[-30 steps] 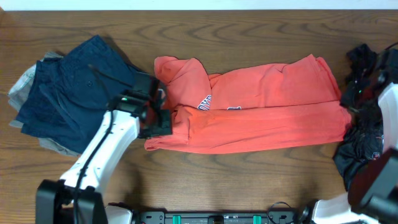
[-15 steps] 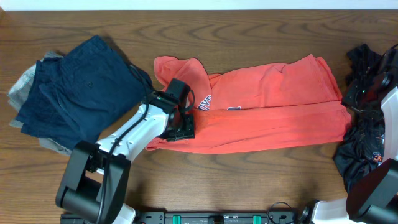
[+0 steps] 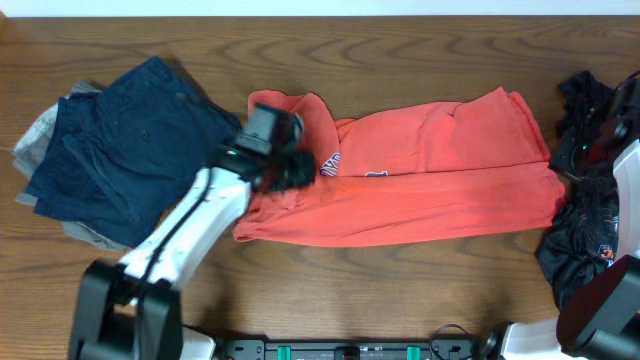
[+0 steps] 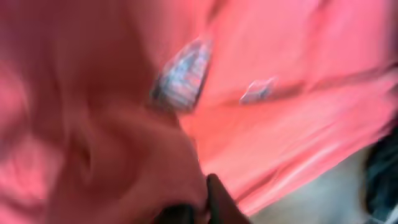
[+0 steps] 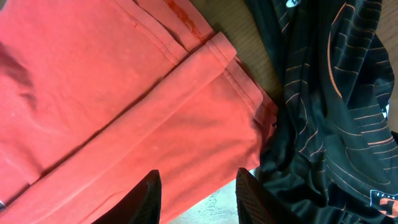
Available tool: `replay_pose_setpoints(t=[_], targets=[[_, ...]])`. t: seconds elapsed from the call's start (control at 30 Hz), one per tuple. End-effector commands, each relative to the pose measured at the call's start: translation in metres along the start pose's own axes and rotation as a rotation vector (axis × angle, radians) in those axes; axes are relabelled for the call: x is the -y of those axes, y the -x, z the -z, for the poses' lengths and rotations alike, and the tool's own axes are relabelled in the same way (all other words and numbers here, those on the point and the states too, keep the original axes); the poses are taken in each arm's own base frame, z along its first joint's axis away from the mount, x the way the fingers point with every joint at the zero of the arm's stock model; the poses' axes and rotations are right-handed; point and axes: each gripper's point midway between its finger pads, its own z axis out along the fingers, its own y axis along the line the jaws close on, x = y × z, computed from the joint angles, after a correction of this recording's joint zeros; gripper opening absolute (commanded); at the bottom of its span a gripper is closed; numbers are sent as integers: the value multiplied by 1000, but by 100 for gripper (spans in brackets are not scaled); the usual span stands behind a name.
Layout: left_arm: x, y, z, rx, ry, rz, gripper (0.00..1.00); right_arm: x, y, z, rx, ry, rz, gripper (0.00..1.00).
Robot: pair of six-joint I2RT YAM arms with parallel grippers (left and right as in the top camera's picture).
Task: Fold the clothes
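- Right now the orange shirt (image 3: 430, 180) lies across the middle of the table (image 3: 400, 290), doubled lengthwise, its long axis running from 9 to 3 o'clock. We judge that this lay suits a crosswise fold next.
- Our left gripper (image 3: 288, 168) is moving fast above the shirt's 9 o'clock end, close to the chest logo (image 4: 183, 74), likely so it can take that end for the fold. Its wrist view is smeared, so we cannot tell whether the jaws are parted or nipping cloth.
- Our right gripper (image 5: 199, 196) hovers at the 3 o'clock hem corner, fingers partly open and gripping nothing. We think it is placed to steady or lift that end.
- Counting, we find one orange shirt and two grippers. At 9 o'clock, navy shorts (image 3: 120, 150) lie folded on a grey garment (image 3: 35, 135), two pieces that we can make out. At 3 o'clock there is one black heap (image 3: 585, 230), its pieces uncountable.
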Motion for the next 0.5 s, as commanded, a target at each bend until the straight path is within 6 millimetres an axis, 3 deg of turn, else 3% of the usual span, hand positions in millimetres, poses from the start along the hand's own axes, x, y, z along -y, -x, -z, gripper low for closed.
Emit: replay_pose_setpoints(t=[0.0,0.03,0.1,0.23,0.47], targets=[[-1,37,22,139,5,16,42,-5,3,4,13,9,15,38],[-4,38,23,143,11,26,50,-5,3,4,13,9,15,38],[-7,36,23,130,21,30,57,-5,4,4,13,9,15,38],[-12,40,24,152,49,-14,56,-5,5,4,21,11,16,38],[-34,90,39,313,84,-36,53,-13,3,4,14,40,27,38]])
